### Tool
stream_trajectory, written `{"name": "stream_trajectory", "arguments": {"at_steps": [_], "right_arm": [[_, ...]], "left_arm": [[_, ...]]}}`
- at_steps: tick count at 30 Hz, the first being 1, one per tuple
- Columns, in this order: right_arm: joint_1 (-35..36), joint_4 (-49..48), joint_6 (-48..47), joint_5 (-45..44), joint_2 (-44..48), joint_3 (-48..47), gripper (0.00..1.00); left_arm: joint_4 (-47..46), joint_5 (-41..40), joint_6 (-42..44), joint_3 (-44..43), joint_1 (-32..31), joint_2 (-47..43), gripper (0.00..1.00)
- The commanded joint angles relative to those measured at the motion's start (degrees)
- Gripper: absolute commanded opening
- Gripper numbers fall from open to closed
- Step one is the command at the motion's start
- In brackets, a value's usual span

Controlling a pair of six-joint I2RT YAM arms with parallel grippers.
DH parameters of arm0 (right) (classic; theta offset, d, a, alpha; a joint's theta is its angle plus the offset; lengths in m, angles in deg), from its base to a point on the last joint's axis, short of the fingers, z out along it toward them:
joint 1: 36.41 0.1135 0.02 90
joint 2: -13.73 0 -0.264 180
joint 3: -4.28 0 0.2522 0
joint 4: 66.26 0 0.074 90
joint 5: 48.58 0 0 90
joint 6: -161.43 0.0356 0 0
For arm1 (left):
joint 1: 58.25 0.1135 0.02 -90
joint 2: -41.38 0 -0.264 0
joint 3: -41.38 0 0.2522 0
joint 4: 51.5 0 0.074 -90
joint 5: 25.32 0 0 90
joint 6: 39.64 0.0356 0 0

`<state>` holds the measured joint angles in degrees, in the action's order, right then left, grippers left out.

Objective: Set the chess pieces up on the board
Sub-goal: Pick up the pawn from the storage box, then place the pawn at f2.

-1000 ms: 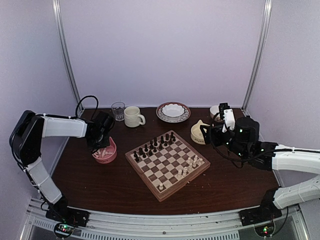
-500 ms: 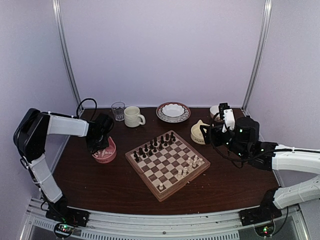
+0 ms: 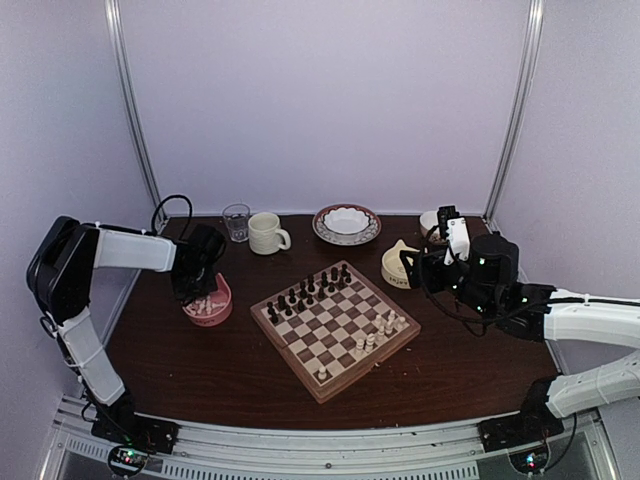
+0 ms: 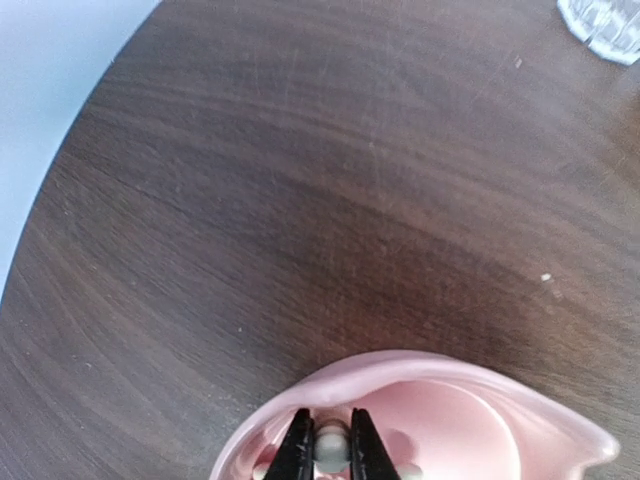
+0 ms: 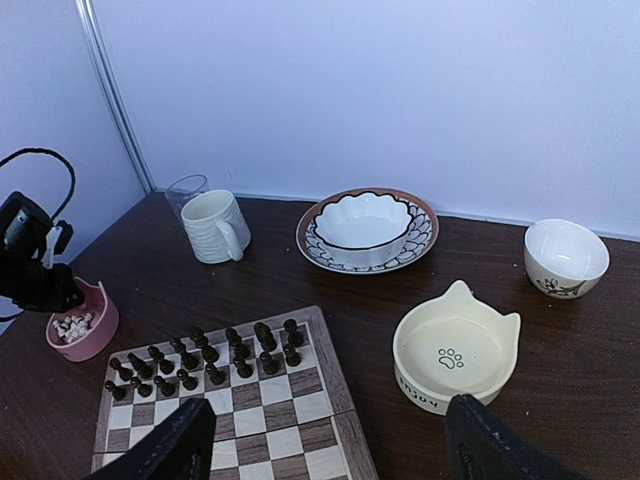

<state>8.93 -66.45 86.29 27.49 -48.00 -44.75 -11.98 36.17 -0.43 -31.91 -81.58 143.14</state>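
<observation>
Left wrist view: left hand [image 4: 331,425] clamped on a cream chess piece [image 4: 332,443] inside the pink bowl [image 4: 520,395].

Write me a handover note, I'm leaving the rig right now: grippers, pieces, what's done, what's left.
Left gripper: shut on a cream piece inside the pink bowl.
Right gripper: open, empty, off the right side of the board.
Done: dark pieces in two rows on the board; a few cream pieces stand there too.
Left: lift this piece to the board, then the others in the bowl.
</observation>
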Motion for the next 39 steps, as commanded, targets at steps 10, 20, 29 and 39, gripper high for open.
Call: {"name": "stream_trajectory", "arguments": {"at_steps": [10,20,29,39], "right_arm": [[-0.25,-0.89,0.0,0.32,-0.31,0.18,0.82],[-0.25,-0.95,-0.08,0.4,-0.32,0.16,0.83],[-0.25,-0.82,-0.18,0.35,0.18,0.27,0.83],[-0.25,-0.8,-0.24,0.44,0.3,0.28,0.82]], "left_arm": [[-1.68,4.48,4.03,3.48,0.16,-10.21,0.0],[-1.27,11.78,8.0,8.22,-7.58,-22.19,0.0],[-5.71,20.91,14.73,7.56,-18.73,-25.12,0.0],[-12.29,31.37,24.09,-1.84,-27.46,-9.91,0.0]]}}
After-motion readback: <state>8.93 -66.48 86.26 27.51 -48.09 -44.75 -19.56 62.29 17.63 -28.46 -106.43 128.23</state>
